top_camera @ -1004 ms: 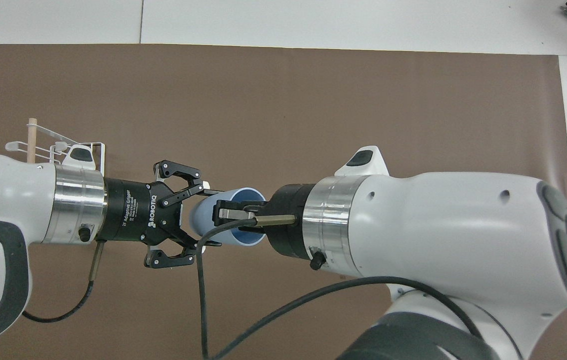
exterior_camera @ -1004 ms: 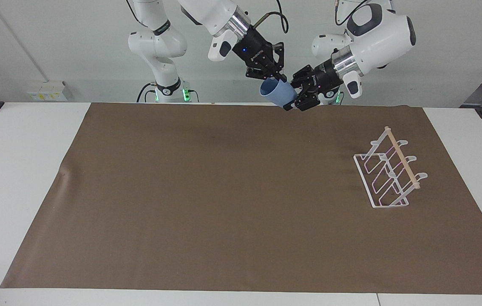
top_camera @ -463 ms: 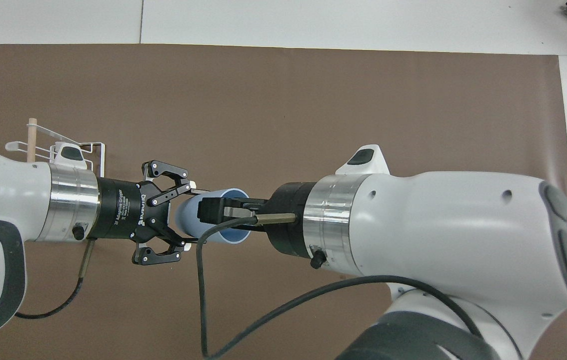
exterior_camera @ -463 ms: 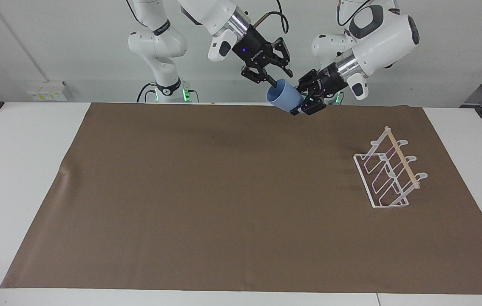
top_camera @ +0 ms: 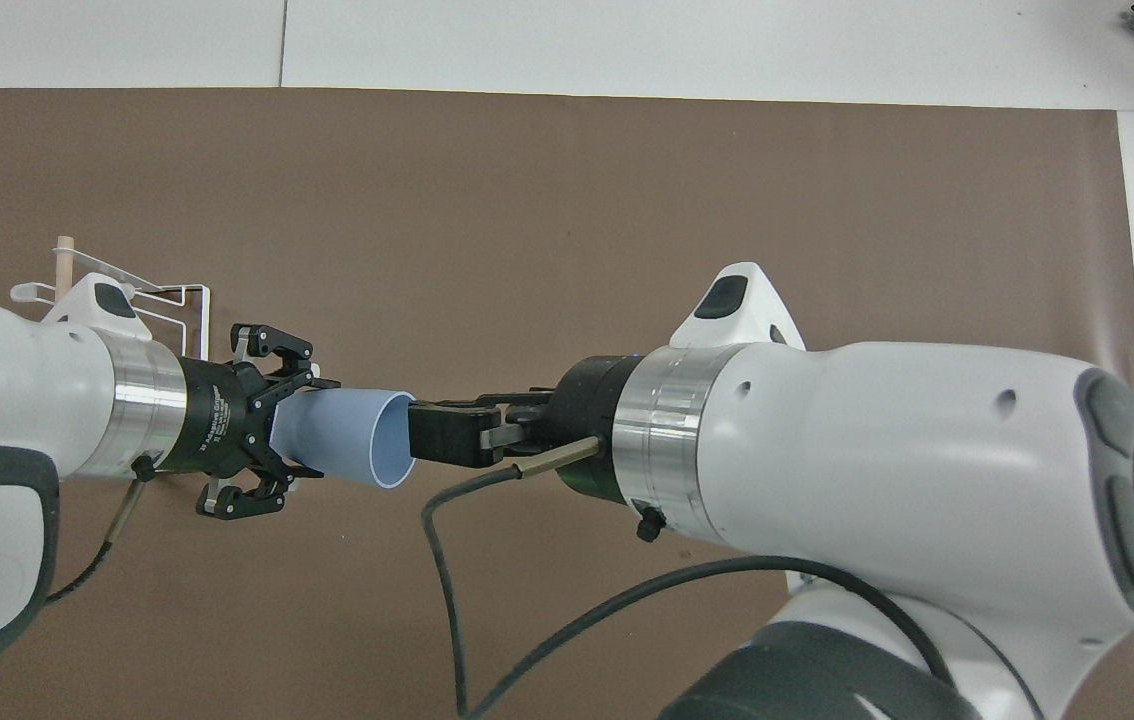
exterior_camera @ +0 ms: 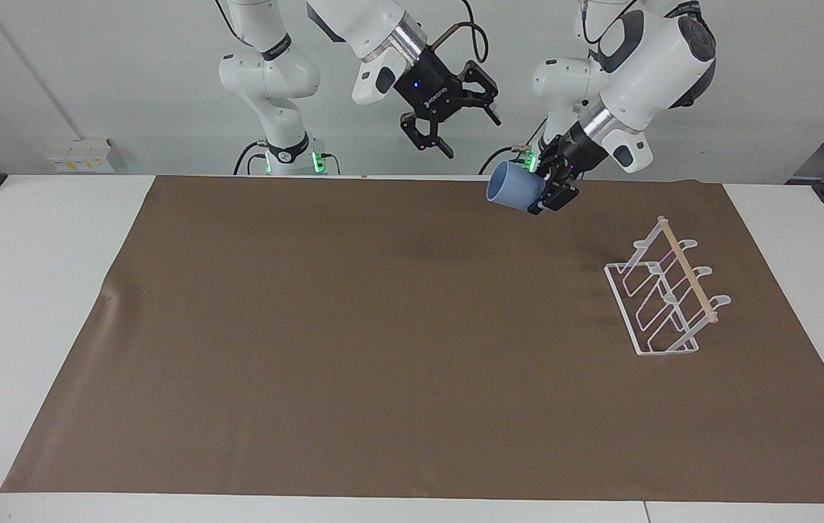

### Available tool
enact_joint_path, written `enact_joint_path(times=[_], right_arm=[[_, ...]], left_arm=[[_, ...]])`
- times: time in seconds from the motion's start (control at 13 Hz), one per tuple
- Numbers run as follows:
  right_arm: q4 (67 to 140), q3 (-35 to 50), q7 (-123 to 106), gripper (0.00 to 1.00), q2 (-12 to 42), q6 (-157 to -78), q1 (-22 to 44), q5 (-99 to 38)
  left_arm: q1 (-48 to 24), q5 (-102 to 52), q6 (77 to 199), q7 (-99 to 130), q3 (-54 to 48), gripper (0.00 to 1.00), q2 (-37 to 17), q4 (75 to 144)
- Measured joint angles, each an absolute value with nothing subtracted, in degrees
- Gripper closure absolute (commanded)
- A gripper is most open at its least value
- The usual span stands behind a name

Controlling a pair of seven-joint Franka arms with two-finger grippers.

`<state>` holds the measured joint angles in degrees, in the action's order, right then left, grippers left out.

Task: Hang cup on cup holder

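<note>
Left gripper (exterior_camera: 547, 195) clamped the light blue cup (exterior_camera: 514, 186) over the mat's robot-side edge; right gripper (exterior_camera: 460, 131) hung open, empty.

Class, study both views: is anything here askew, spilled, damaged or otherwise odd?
Nothing stands out. The left gripper holds the cup on its side in the air, mouth toward the open right gripper, which hangs clear of it. The cup holder stands upright on the brown mat, toward the left arm's end, with nothing hung on it yet.

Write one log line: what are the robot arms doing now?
left end effector: shut on cup, in air | right end effector: open, empty | cup holder: no cup on it
</note>
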<state>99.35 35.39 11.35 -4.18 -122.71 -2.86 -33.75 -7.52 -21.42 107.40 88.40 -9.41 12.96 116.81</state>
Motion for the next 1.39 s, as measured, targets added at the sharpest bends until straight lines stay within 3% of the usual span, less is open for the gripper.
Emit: enact_joint_path(times=[0.54, 1.0, 1.39], right_arm=[[99.71, 34.66, -29.31, 0.00, -3.95, -117.92, -11.17, -22.97], [99.64, 34.42, -33.31, 0.00, -4.10, -108.18, -14.35, -5.16], [99.63, 28.04, -33.15, 0.00, -4.20, -102.51, -17.75, -1.52]], left_arm=[[-7.24, 2.38, 110.39, 85.80, -9.98, 1.00, 12.52, 115.60], [-8.36, 21.17, 110.37, 84.55, -10.22, 1.00, 6.86, 110.47], [-10.02, 32.41, 108.01, 83.05, -10.42, 1.00, 6.02, 109.71]])
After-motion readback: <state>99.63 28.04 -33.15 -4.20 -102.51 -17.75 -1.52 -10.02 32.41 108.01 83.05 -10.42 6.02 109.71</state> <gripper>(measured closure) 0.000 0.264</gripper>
